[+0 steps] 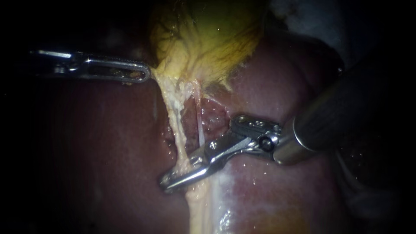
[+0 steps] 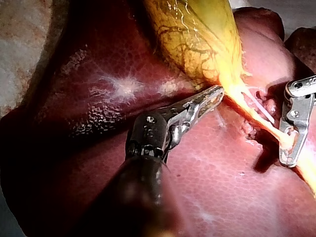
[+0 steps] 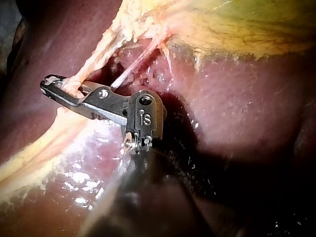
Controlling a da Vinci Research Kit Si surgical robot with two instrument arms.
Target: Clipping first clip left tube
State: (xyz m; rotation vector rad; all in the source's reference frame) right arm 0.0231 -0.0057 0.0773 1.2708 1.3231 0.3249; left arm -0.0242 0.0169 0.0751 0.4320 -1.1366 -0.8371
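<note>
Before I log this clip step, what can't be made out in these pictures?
Clip on the left tube: none visible; right instrument covers that spot, every view.
Thin tube lower end: behind right instrument, endoscope view.
Gallbladder top: cut off by the edge, endoscope view.

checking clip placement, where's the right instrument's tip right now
In the endoscope view the right instrument comes in from the right; its jaws are shut on the left tube, low on that pale strand, well below the gallbladder.

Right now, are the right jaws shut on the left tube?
Shut on it: the right instrument has a jaw pressed on each side of the left tube.
</note>
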